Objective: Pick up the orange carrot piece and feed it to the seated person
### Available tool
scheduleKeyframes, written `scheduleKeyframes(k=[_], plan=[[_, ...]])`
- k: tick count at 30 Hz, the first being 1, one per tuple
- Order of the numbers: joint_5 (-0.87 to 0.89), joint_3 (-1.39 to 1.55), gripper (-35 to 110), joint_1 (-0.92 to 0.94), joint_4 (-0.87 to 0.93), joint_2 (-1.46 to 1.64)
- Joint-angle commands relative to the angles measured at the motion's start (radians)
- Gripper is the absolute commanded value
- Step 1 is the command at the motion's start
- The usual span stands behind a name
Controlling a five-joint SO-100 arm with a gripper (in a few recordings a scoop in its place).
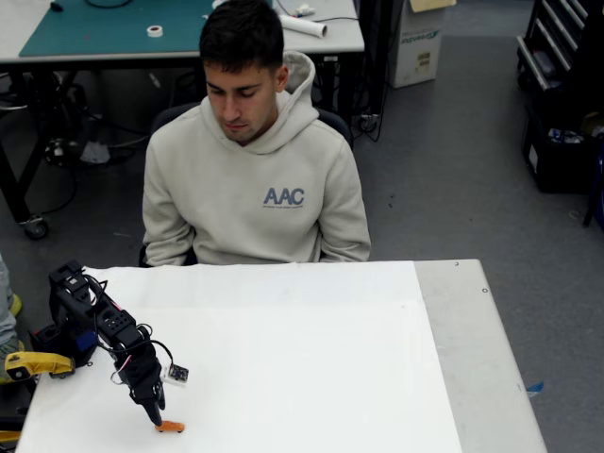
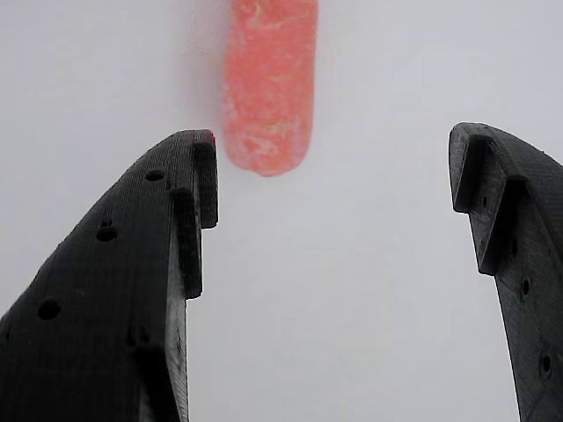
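Gripper [image 2: 332, 154] fingers spread wide, holding nothing; in the wrist view the carrot piece [image 2: 268, 83] lies on the white table [image 2: 369, 308] just ahead of the fingertips, its rounded end right beside the tip of the left finger [image 2: 132, 281], well apart from the right finger [image 2: 515, 229]. In the fixed view the gripper [image 1: 154, 415] points down at the table near the front left corner with the carrot piece [image 1: 171, 427] just beside its tip; the person [image 1: 253, 179] sits behind the far edge of the table, head tilted down.
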Motion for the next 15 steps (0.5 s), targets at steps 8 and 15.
scheduleKeyframes(k=[8,15], plan=[[-0.006,-0.017,20,0.025,0.009,0.046],[-0.008,-0.009,20,0.026,0.008,0.038]])
